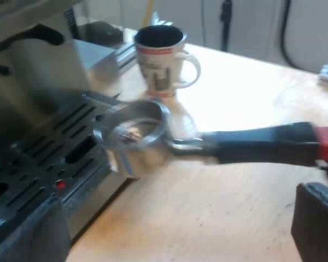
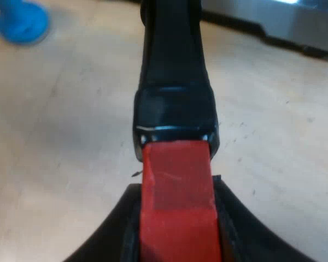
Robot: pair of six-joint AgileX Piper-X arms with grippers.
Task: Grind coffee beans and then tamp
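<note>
Right wrist view: my right gripper (image 2: 177,218) was pinching the red end (image 2: 177,185) of the holder (image 2: 175,65), its black fingers pressed against the flat sides. From that grip the handle's long axis ran straight out to twelve o'clock, glossy black plastic above the pale, matt wood of the table (image 2: 60,153). The tamper (image 2: 22,22), blue, rounded and smooth, stood on the wood at about eleven o'clock, well apart.

In the left wrist view the holder's round steel bowl (image 1: 134,139) hung just beside the slotted drip tray (image 1: 44,158) of the machine (image 1: 33,82), with a white printed mug (image 1: 161,60) beyond it at twelve o'clock. My left gripper (image 1: 172,224) was spread wide and held nothing; the handle lay crosswise ahead of it, from nine to three. I could not tell whether the bowl held grounds. With the holder in my right arm's grip, I judged the carry to the grinder was that arm's job.
</note>
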